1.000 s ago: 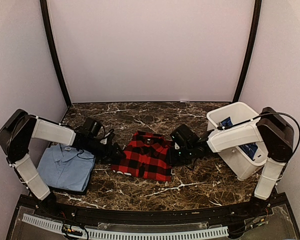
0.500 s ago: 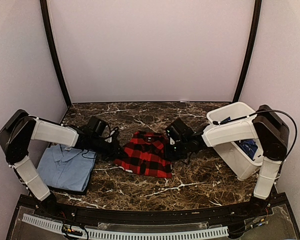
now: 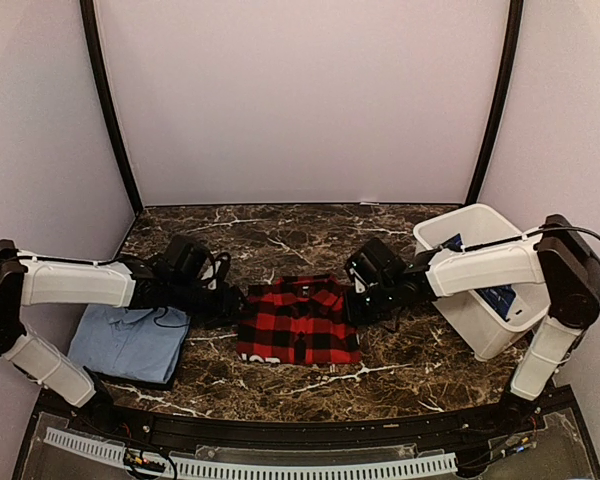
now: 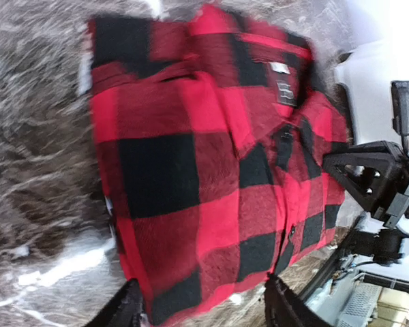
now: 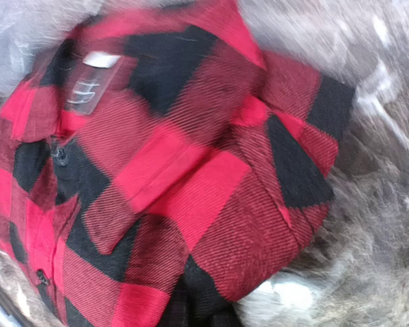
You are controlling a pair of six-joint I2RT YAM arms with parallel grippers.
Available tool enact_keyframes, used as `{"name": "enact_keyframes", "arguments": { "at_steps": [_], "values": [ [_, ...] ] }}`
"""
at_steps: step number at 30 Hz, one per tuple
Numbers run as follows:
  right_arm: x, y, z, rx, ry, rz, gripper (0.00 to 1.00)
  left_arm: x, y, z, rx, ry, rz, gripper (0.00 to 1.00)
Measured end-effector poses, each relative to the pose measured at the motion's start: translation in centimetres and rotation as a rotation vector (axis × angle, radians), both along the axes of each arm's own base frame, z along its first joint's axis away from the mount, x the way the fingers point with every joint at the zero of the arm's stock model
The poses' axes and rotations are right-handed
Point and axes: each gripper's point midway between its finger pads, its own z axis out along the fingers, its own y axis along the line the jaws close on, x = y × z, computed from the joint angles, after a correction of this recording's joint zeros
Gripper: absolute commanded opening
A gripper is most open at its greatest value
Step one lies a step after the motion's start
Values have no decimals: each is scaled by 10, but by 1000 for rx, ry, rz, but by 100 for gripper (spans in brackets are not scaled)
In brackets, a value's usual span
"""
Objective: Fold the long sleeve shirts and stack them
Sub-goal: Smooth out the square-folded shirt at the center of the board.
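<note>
Left claw: jaws apart, straddling the flannel's left edge.
Right claw: at its right edge; jaws nearly closed.
Flannel: folded at surface centre, between both claws, lying wider left-right.
Light blue shirt: near-left corner; left arm nearer.

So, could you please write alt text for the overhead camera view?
A folded red-and-black checked shirt lies centred on a dark marble table, the left pincer at its left edge and the right pincer at its right edge. A light blue shirt lies at the left; a white bin stands at the right.
</note>
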Motion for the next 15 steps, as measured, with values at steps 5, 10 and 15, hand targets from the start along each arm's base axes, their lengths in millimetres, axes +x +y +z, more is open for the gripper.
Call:
{"name": "enact_keyframes", "arguments": {
  "at_steps": [5,10,15],
  "values": [
    [-15,-35,-34,-109,69,-15,44,-2,13,-23,73,40,43,59],
    [-13,-42,-18,-128,33,-31,43,0,15,-27,90,38,53,48],
    [-3,-25,21,-91,-47,-27,41,16,4,-17,85,1,37,31]
  ]
}}
